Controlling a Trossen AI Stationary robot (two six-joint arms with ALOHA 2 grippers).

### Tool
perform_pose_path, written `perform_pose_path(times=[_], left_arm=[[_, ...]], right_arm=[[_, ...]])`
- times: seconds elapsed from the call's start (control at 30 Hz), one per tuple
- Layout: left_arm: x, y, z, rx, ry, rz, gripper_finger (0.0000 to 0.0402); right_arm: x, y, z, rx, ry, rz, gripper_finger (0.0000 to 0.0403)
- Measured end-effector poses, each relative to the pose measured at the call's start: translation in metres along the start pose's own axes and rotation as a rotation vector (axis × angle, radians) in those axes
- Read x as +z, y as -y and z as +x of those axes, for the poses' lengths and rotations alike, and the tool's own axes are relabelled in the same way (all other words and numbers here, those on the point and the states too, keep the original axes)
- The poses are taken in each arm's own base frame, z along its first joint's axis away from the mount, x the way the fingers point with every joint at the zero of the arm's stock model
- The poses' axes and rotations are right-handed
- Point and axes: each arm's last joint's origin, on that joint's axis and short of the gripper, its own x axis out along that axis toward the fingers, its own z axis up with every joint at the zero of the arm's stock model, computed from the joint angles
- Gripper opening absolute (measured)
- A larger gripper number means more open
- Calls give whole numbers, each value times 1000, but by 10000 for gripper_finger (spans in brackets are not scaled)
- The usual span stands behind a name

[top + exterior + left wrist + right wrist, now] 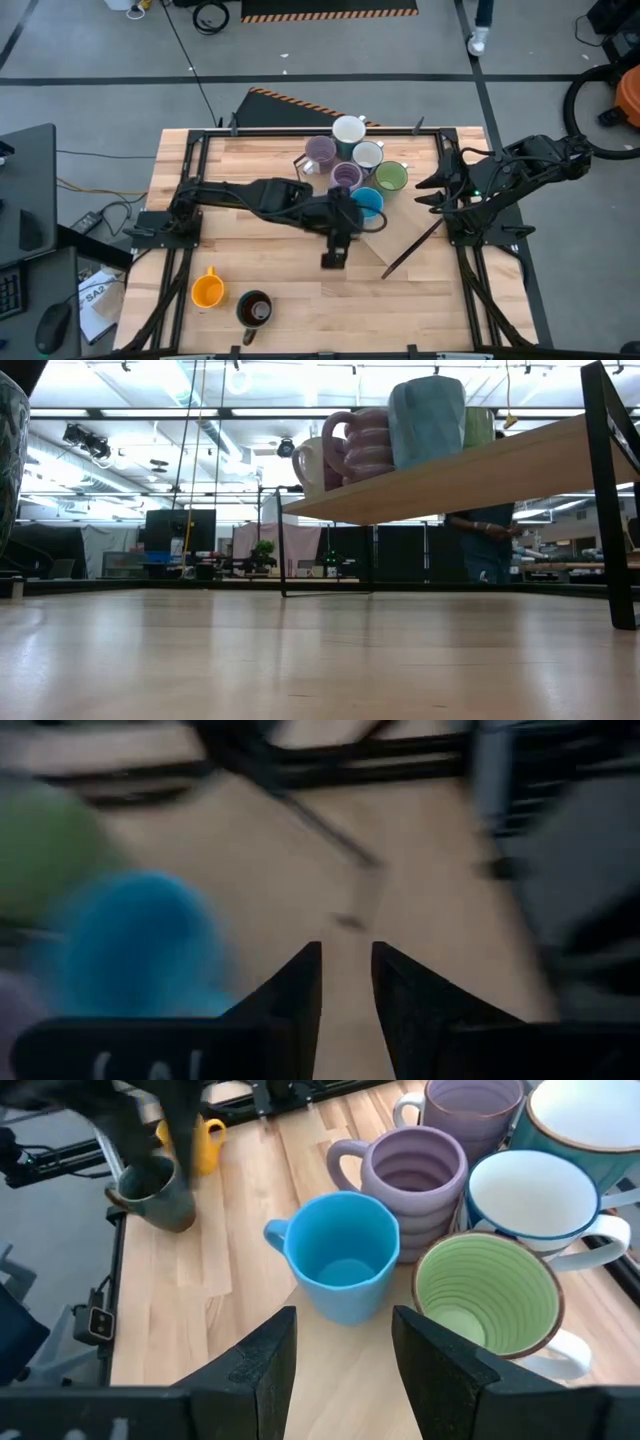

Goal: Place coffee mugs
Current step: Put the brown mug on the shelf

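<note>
bright overhead lighting, left wrist view blurred

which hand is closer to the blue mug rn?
Left. The left hand sits just beside the blue mug, toward the table's near side. The right hand is farther, off past the green mug.

Mugs, clustered group:
- blue mug (343,1258): sky blue inside and out, plain.
- green mug (487,1293): light green, ringed interior, pale outer wall.
- lavender mug (413,1172): pale purple, ribbed in horizontal bands.
- second lavender mug (470,1105): purple, brownish rim.
- white mug (533,1197): white interior, teal outside.
- second white mug (349,131): white interior, teal rim.

Mugs, apart:
- orange mug (207,290): yellow-orange throughout.
- dark mug (255,310): dark grey-green outside, brown rim, glossy.

Other:
- table (270,275): light wood planks, black frame.
- arms: black.
- floor strip (300,102): orange and black diagonal stripes.
</note>
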Motion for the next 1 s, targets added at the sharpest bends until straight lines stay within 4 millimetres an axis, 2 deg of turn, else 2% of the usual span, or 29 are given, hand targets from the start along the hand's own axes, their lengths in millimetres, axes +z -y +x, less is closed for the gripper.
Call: perform_pose_path(times=[0.17, 0.23, 0.4, 0.7, 0.8, 1.0], left_arm=[[-20, 27, -6, -247, -230, -202, 85], [-30, 44, -7, -281, -337, -246, 84], [-52, 91, -4, -309, -479, -273, 82], [-102, 157, 9, -262, -664, -388, 82], [-115, 169, 12, -218, -693, -428, 82], [-138, 182, 17, -117, -757, -489, 82]], right_arm=[[1, 0, 0, -15, 17, -20, 172], [1, 0, 0, -19, 25, -27, 172], [3, 0, -1, -20, 46, -33, 172], [4, -1, -1, -14, 56, -34, 172], [4, -1, -1, -3, 52, -34, 172], [4, -2, -1, 11, 45, -35, 172]])
